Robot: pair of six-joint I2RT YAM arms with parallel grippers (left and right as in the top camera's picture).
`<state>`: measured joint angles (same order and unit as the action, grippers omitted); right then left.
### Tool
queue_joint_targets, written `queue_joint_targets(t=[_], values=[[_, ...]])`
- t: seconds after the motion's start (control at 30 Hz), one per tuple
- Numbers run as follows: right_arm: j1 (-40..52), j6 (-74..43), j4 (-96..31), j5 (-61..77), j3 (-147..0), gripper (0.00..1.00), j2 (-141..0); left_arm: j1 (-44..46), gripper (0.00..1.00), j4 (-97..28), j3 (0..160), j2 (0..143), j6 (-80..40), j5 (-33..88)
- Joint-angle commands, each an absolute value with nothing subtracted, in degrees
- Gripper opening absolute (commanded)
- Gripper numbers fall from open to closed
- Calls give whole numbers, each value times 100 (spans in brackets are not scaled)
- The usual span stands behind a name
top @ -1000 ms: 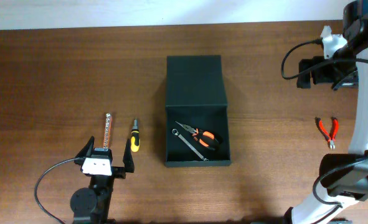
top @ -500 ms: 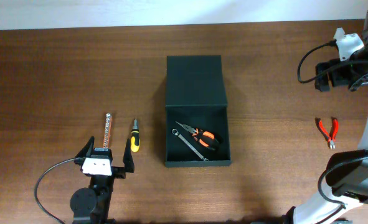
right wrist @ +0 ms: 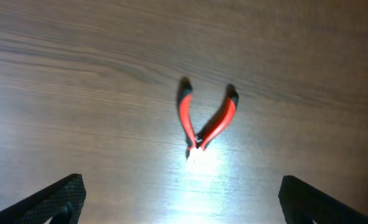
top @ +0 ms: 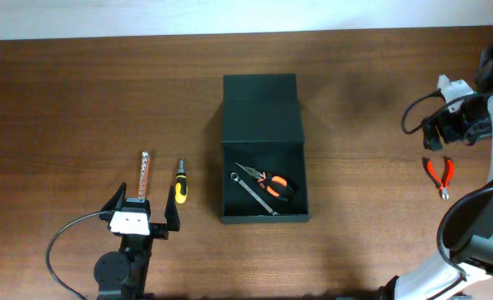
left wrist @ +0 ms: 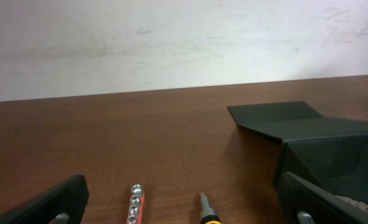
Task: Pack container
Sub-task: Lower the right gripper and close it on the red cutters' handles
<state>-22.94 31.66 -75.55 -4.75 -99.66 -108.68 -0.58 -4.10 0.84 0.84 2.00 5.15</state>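
Left gripper (left wrist: 184,208) was wide open and empty, with the screwdriver (left wrist: 203,211) and socket strip (left wrist: 136,200) just ahead between its fingers. Right gripper (right wrist: 184,205) was also spread and empty, looking down on the red cutters (right wrist: 185,118). Container (top: 263,108) sat between the arms, flap open. Only overhead fully showed the orange pliers (top: 273,182) and wrench (top: 253,192) inside.

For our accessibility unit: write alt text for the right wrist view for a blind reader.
Small red-handled pliers lie on a brown wooden table, handles spread in a V, glare at their tip. The open right pincer hangs above, empty, its dark fingers at the bottom corners.
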Motion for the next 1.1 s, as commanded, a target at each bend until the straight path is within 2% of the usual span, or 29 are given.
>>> queue_joint_targets(t=[0.0, 0.27, 0.43, 0.63, 0.93, 1.07], values=[[-2493, 2781, -7422, -668, -9747, 99, -10731, -97, 99, -427, 51, 36, 287, 475], [-2875, 2493, -7253, -292, -9413, 99, -10733, -97, 99, -427, 51, 36, 287, 475], [-3017, 3562, -7098, 582, -9080, 99, -10733, -97, 99, -427, 51, 36, 287, 473], [-3232, 3577, -6571, 425, -8493, 99, -10739, -97, 99, -427, 51, 36, 287, 475], [-3131, 3511, -6501, 814, -8442, 99, -10742, -97, 99, -427, 51, 36, 287, 473], [-2834, 2877, -6392, 89, -8442, 99, -10777, -97, 99, -427, 51, 36, 287, 475]])
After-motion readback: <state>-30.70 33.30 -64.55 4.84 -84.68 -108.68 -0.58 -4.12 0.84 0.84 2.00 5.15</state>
